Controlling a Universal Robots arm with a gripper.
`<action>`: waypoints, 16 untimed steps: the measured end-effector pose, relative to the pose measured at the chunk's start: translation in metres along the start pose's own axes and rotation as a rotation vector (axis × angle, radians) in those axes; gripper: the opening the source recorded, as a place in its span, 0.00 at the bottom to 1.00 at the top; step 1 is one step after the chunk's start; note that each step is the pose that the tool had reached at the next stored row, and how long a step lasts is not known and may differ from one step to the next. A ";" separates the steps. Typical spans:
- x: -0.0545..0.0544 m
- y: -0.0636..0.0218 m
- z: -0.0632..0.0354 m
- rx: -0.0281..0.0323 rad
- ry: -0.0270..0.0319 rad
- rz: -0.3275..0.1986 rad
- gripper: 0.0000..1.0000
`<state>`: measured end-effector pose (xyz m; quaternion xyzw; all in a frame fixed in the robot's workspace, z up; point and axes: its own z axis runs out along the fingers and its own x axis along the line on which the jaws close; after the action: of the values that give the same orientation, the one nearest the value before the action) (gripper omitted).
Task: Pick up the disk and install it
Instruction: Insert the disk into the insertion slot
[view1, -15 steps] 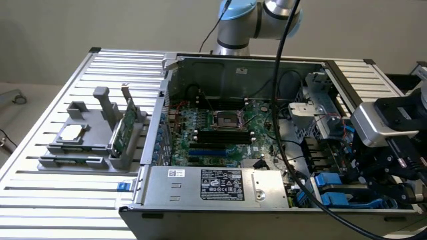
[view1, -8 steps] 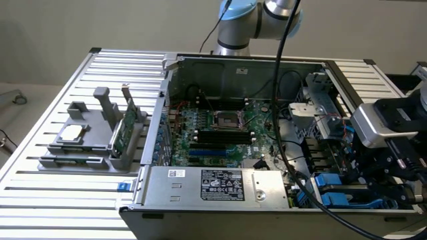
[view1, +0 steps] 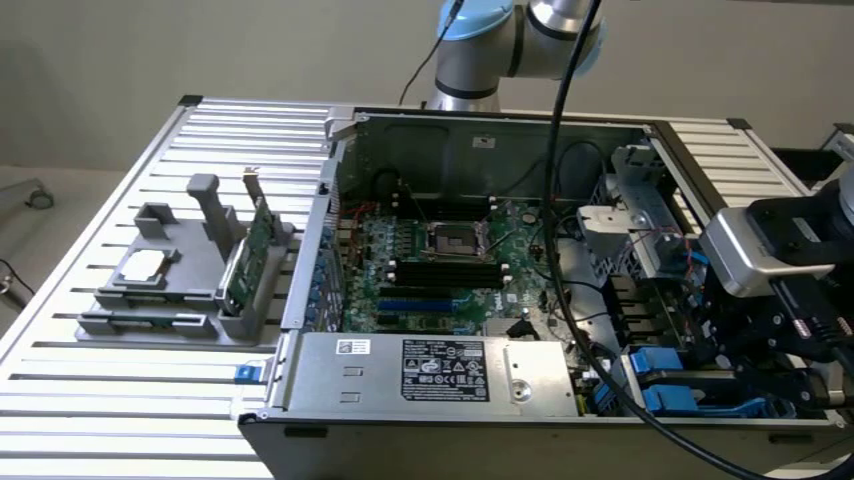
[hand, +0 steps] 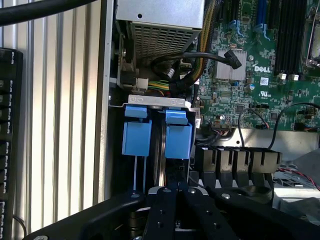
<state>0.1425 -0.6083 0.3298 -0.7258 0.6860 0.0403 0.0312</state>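
Aluminium slats form the worktop (view1: 107, 410), which carries an open computer case (view1: 481, 140) laid on its side so its inside faces upward for access. On the exterior view's right of the case sits the drive bay (hand: 157, 100). The disk (hand: 178, 140) stands edge-on there beside a neighbouring blue carrier (hand: 136, 137), seemingly slotted in. The tool (hand: 175, 187) has its fingers together at the disk's end. Whether it pinches the disk, I cannot tell.
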 end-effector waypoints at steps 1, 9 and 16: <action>0.000 0.0000 0.0002 0.0000 -0.0001 0.000 0.11; 0.000 0.0000 0.0010 0.0000 -0.0001 0.000 0.11; 0.000 -0.0001 0.0020 0.0001 -0.0002 0.000 0.11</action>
<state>0.1426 -0.6083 0.3277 -0.7258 0.6860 0.0403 0.0313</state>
